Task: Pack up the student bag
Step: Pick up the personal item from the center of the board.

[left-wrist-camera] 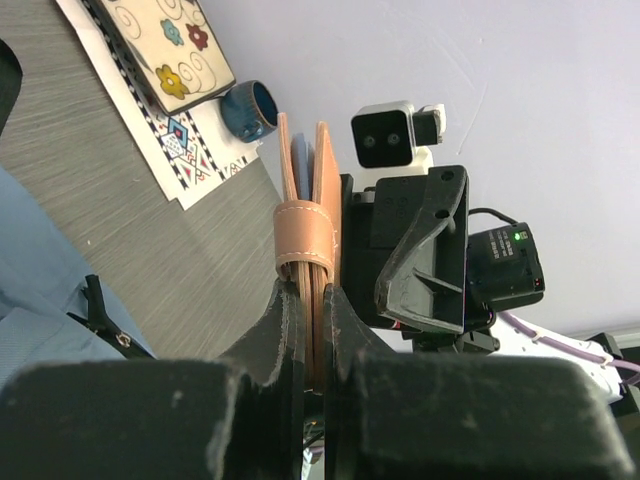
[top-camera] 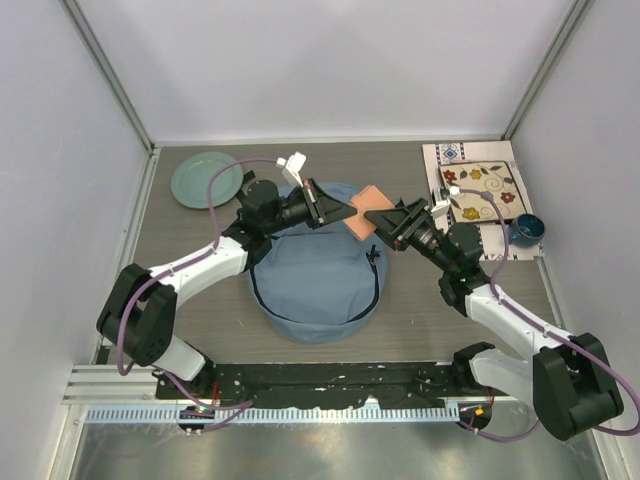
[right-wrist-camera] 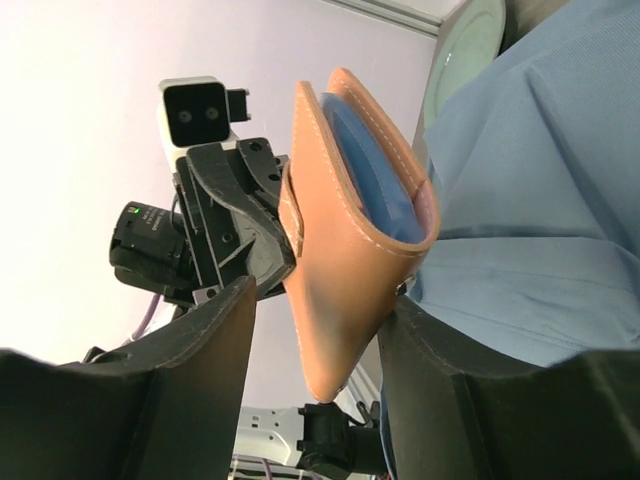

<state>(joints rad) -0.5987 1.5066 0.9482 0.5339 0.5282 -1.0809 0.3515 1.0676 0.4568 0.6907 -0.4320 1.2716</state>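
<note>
Nearest my left wrist lens, my left pincer (left-wrist-camera: 312, 300) is pressed together on one end of a flat tan stitched leather case (left-wrist-camera: 305, 235) with a blue insert, gripping it just below its strap loop. My right pincer (right-wrist-camera: 320, 298) is spread, one finger on each side of that case; I cannot tell whether either pad touches it. The case hangs in the air between my two wrists, over the far right edge of the soft dusty light-blue fabric backpack (top-camera: 320, 275).

That backpack lies slumped at the middle of the grey wood-grain surface (top-camera: 200, 290), between my arms, with its dark zipper (top-camera: 262, 300) curving round the near side. I cannot tell whether the zipper is open.

I judge the backpack light, limp and apt to fold or slide if pushed, not fragile. A pinch on loose cloth would only bunch it; the firmer hold should be the stitched rim beside the zipper or a black strap, with one pincer lifting the mouth while the other feeds the case in.

Far left sits a round pale green plate (top-camera: 206, 179); far right, a small dark blue bowl (top-camera: 526, 231).
</note>
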